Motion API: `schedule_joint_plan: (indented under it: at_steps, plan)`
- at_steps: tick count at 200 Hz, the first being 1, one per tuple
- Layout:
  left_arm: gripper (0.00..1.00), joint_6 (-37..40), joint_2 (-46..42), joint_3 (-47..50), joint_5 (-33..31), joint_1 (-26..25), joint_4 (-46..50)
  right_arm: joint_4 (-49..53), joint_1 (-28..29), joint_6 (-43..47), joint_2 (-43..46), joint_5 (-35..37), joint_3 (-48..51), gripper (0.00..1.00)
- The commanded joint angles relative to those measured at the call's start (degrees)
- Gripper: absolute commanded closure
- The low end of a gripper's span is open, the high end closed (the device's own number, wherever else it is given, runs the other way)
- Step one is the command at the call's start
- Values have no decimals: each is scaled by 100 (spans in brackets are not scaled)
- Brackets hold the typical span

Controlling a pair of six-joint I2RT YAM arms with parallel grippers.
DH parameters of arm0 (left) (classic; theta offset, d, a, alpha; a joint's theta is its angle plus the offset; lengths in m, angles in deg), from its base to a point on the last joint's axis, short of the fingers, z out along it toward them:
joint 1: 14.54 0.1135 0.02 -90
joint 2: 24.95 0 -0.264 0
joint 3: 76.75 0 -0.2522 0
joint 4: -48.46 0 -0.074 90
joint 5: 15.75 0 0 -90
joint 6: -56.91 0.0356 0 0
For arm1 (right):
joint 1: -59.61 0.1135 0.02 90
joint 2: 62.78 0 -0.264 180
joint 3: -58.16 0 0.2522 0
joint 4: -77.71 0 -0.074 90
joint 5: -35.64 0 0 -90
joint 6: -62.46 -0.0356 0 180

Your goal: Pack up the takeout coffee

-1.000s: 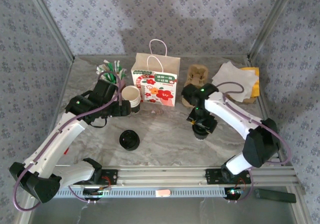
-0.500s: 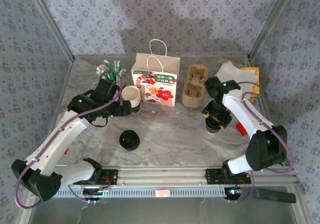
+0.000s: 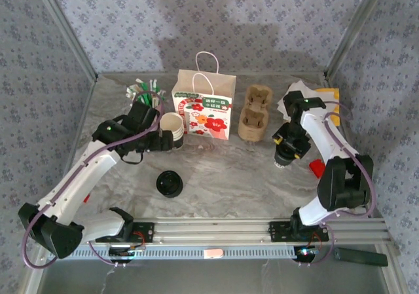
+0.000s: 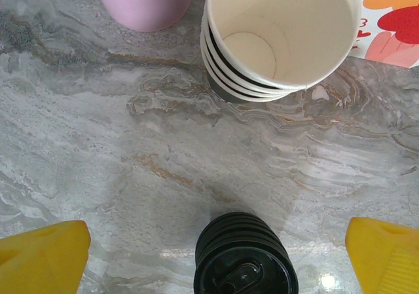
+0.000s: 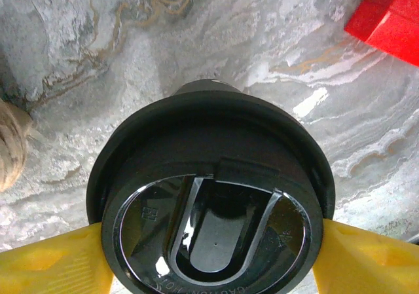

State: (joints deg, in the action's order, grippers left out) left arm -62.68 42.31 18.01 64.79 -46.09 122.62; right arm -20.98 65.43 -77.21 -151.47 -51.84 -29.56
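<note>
Paper bag (image 3: 203,110): upright at back centre, mouth up.
Left gripper (image 4: 213,255): jaws spread wide, empty, above the lid pile (image 4: 245,264).
Right gripper (image 5: 209,264): clamped on the coffee cup from both sides.
Coffee cup (image 3: 281,159): right of the bag, well apart, near the cardboard carrier (image 3: 254,114).
Handling: probably thin-walled and crushable, glossy lid slippery; grip gently just under the lid rim.
Axis: vertical, lid up.
</note>
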Motion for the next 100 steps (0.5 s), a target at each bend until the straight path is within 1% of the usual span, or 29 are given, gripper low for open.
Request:
schedule_joint_plan:
  at_steps: [1, 68, 100]
  plan:
    - [0, -30, 71, -239, 23, 1, 156, -12, -242, 228, -204, 7, -192, 25]
    - [0, -57, 336, -397, 126, -18, 121, -6, -1124, 459, -385, -33, -457, 24]
    - [0, -48, 406, -430, 134, -33, 104, 73, -1476, 614, -478, 112, -657, 23]
